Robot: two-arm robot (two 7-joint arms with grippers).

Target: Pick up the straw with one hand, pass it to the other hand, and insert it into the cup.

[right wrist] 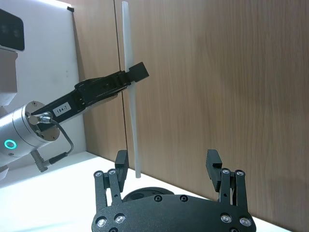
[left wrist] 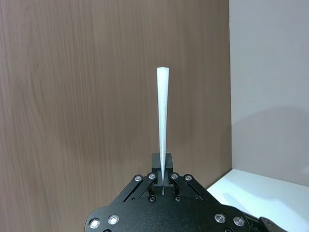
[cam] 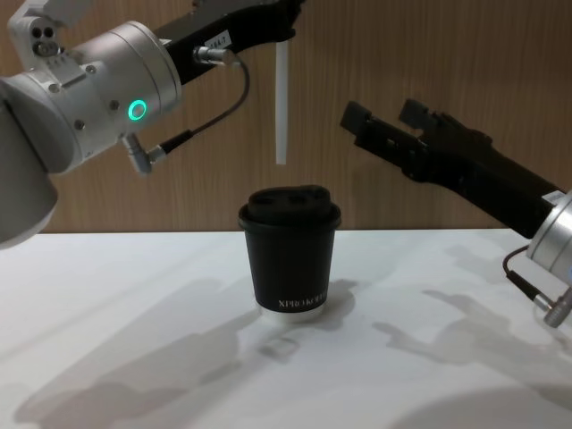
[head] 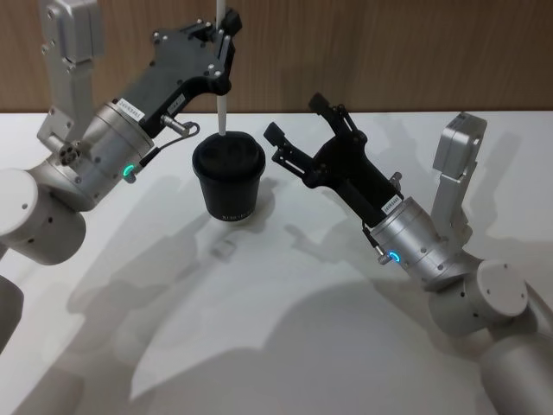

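Chest view: left tool clamped on straw, vertical, lower tip hanging clear above cup lid. Right tool beside, fingers spread wide, holding nothing. Cup upright on tabletop, below left tool.

Risk, judged: tip missing the lid opening on descent, buckling the straw or tipping the cup.

Left wrist view: straw pinched between fingers, cup unseen. Head view: tip-to-lid alignment.

Cup: upright on table, centre. Straw: vertical, directly above cup lid, clear of it. Left end effector: above cup, left. Right end effector: right of cup.
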